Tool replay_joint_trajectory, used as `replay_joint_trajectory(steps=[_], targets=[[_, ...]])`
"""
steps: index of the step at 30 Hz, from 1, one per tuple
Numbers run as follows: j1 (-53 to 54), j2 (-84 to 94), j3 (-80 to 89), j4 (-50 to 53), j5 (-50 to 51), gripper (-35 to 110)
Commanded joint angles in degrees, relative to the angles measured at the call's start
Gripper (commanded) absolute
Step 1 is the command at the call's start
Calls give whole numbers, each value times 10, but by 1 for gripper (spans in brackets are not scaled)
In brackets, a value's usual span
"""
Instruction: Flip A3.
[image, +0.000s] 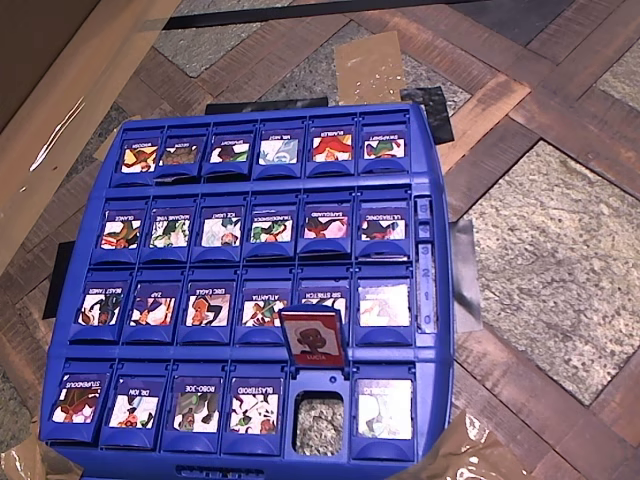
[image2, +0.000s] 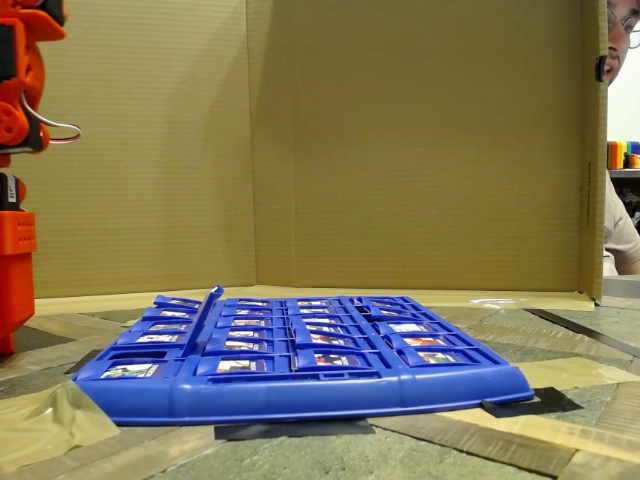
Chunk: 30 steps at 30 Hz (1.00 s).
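A3 (image: 254, 408) lies flat in the blue game board (image: 432, 380), fourth from the left in the nearest row of the overhead view. Its colourful picture faces up under the label BLASTEROID. One slot to its right, a red-framed portrait tile labelled LUCIA (image: 313, 338) stands raised above an empty slot (image: 320, 422). ROBO-JOE (image: 196, 408) lies flat just left of A3. In the fixed view the board (image2: 300, 398) sits low on the table, with the raised tile (image2: 204, 318) seen edge-on near its left side. The orange arm (image2: 18, 150) rises at the left edge, away from the board.
A cardboard wall (image2: 400, 150) stands behind the board, and cardboard (image: 50, 110) lies along its left side in the overhead view. Tape patches (image2: 50, 425) lie on the patterned table. A person (image2: 620, 200) sits at the far right, behind the wall.
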Motion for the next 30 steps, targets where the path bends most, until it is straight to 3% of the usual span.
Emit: replay_joint_trajectory(steps=[1, 10, 30], targets=[[0, 5, 4, -54, 3, 0], [4, 24, 10, -204, 0, 0], [3, 25, 10, -205, -4, 0]])
